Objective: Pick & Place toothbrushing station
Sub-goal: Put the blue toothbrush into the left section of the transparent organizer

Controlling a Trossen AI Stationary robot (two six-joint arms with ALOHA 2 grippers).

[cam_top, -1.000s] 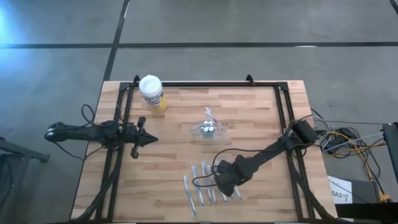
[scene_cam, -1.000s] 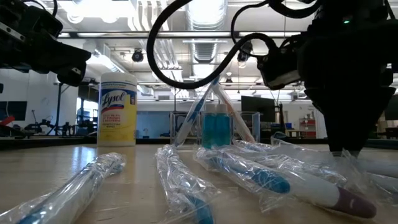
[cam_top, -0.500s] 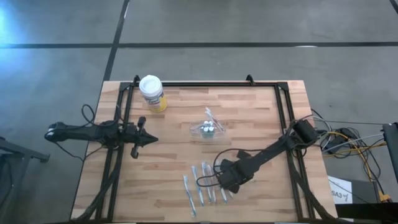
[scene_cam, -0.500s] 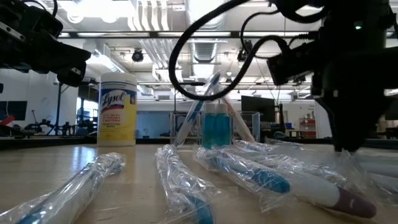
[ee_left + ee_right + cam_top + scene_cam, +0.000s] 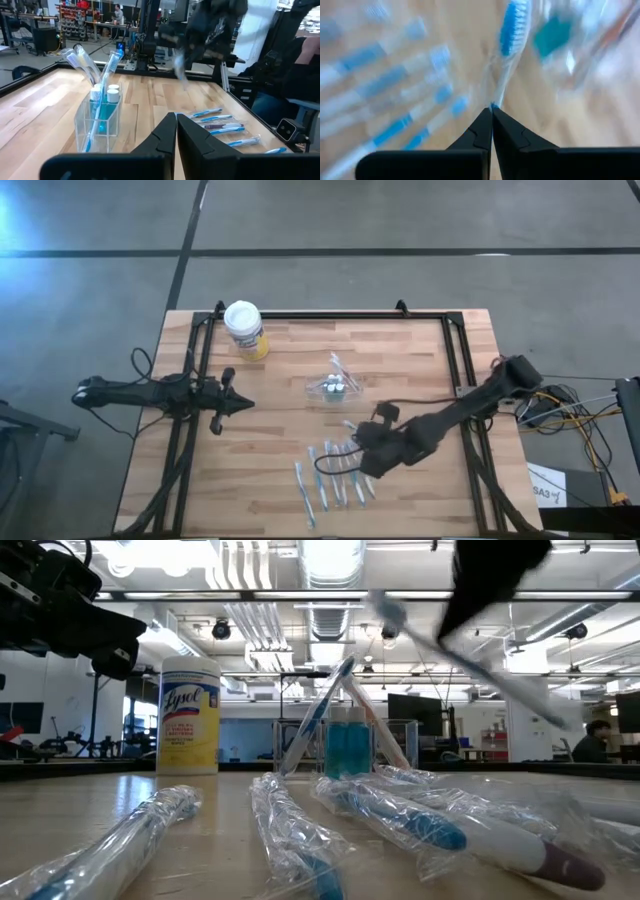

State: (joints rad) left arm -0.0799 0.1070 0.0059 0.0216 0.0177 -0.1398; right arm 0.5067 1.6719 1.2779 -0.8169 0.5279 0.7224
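The toothbrushing station is a clear plastic holder (image 5: 333,386) standing mid-table with a few blue and white toothbrushes (image 5: 95,65) leaning in it. Several wrapped toothbrushes (image 5: 330,476) lie side by side near the table's front edge. Above them my right gripper (image 5: 362,442) is shut on one wrapped blue-headed toothbrush (image 5: 511,27), which shows as a blurred slanting streak (image 5: 450,650) in the low view. My left gripper (image 5: 244,406) waits shut at the table's left side, pointing level toward the holder (image 5: 99,117). My right gripper pinches the wrapped toothbrush by its handle (image 5: 494,101) between its two fingertips. The fingers slant down from the table's right side, and the brush runs on beyond them with its blue head farthest off. It is lifted clear of the table and slanted.
A yellow canister with a white lid (image 5: 244,329) stands at the far left of the table. A black frame (image 5: 330,315) runs along the far edge and both sides. Bare wood lies between the holder and the row of wrapped brushes.
My right gripper has taken one wrapped toothbrush from the row near the front edge, risen well above the table and rolled its wrist. The brush has come up clear of the table; the other brushes lie where they were.
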